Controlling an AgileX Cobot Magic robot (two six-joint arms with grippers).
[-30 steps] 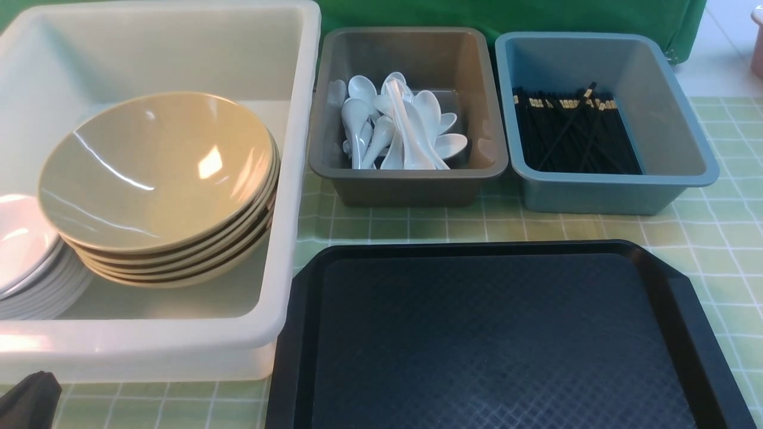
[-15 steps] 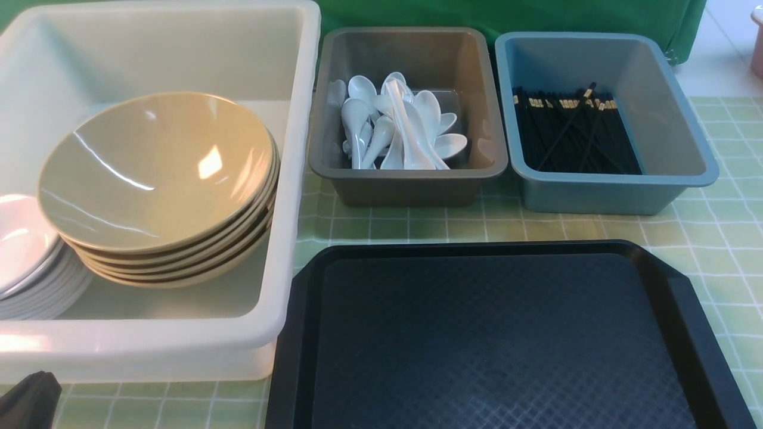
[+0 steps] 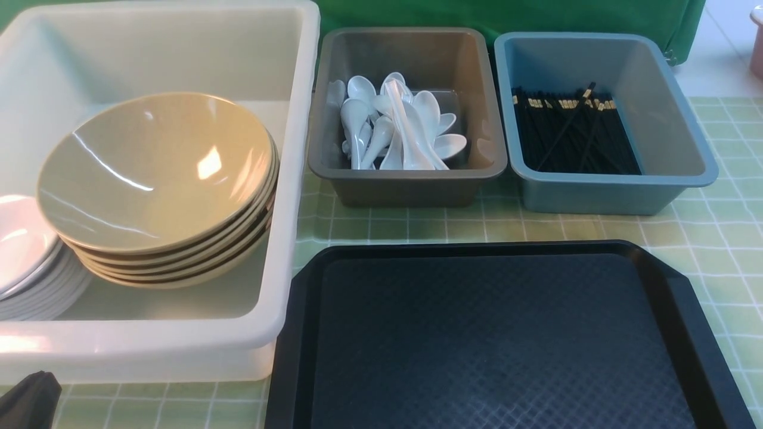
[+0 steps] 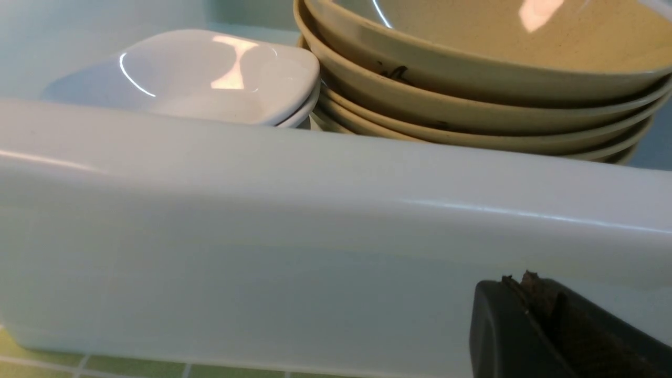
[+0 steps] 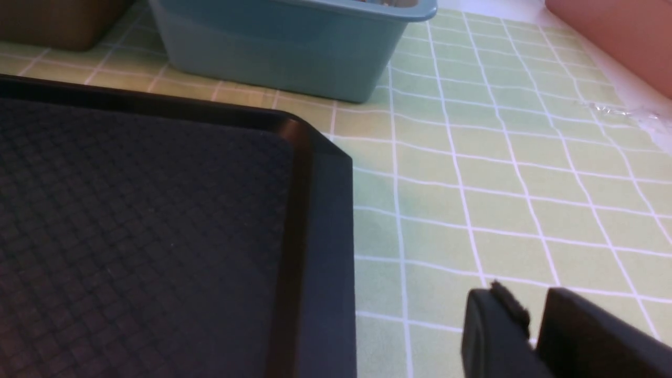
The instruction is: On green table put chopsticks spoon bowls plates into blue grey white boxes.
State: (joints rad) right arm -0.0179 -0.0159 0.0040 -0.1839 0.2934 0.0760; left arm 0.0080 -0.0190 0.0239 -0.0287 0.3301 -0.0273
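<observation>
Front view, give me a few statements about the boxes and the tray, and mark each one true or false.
1. The spoons lie in the grey box. True.
2. The chopsticks lie in the white box. False: they lie in the blue box.
3. The tan bowls are stacked in the white box. True.
4. The black tray holds a plate. False: nothing shows on it.
5. White plates sit beside the bowls. True.
</observation>
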